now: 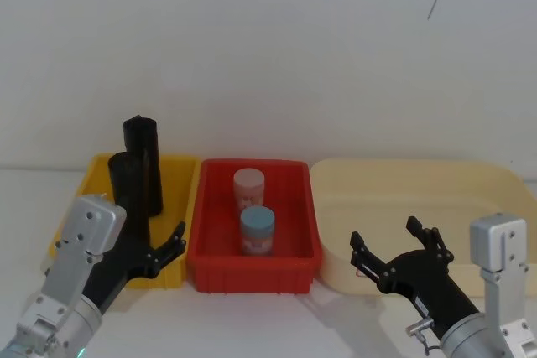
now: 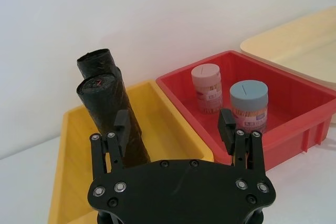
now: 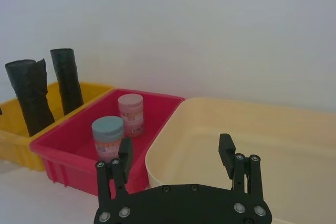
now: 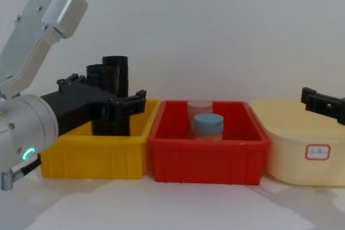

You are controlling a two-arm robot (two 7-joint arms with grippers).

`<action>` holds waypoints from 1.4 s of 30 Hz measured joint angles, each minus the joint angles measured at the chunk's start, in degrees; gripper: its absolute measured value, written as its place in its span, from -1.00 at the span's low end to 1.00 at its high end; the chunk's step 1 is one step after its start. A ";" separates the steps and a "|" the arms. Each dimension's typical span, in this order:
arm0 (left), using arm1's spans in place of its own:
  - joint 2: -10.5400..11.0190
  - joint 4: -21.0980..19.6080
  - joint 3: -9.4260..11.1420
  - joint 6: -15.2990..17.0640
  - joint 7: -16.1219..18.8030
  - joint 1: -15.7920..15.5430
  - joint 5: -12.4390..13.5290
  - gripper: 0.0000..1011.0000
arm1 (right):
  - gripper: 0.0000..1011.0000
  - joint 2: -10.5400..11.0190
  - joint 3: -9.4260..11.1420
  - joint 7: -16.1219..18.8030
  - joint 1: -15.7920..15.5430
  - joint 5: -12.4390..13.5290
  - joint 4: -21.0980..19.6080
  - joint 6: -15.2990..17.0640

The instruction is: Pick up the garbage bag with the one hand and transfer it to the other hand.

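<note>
Because the garbage bag (image 1: 124, 182) stands upright in the yellow bin (image 1: 176, 182), just in front of a slimmer black roll (image 1: 143, 144), the left gripper (image 2: 174, 124) is levelled at it from the bin's near side, fingers spread wide and holding nothing, one beside the bag's flank. Above the cream tub's (image 1: 419, 178) near side, the right gripper (image 3: 176, 148) hovers with fingers equally wide and empty, seemingly placed to receive the bag.
</note>
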 joint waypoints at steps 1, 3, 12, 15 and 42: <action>0.00 0.00 0.00 0.00 0.00 0.00 0.00 0.98 | 0.98 0.00 0.00 0.00 0.00 0.00 0.00 0.00; 0.00 0.00 0.00 0.00 0.00 0.00 0.00 0.98 | 0.98 0.00 0.00 0.00 0.00 0.00 0.00 0.00; 0.00 0.00 0.00 0.00 0.00 0.00 0.00 0.98 | 0.98 0.00 0.00 0.00 0.00 0.00 0.00 0.00; 0.00 0.01 0.00 0.00 0.00 0.00 0.00 0.98 | 0.98 0.00 0.00 0.00 0.00 0.00 0.00 0.00; -1.03 4.53 -3.94 0.12 -0.69 -1.72 -2.30 0.98 | 0.98 0.00 0.00 0.00 0.00 0.00 0.00 0.00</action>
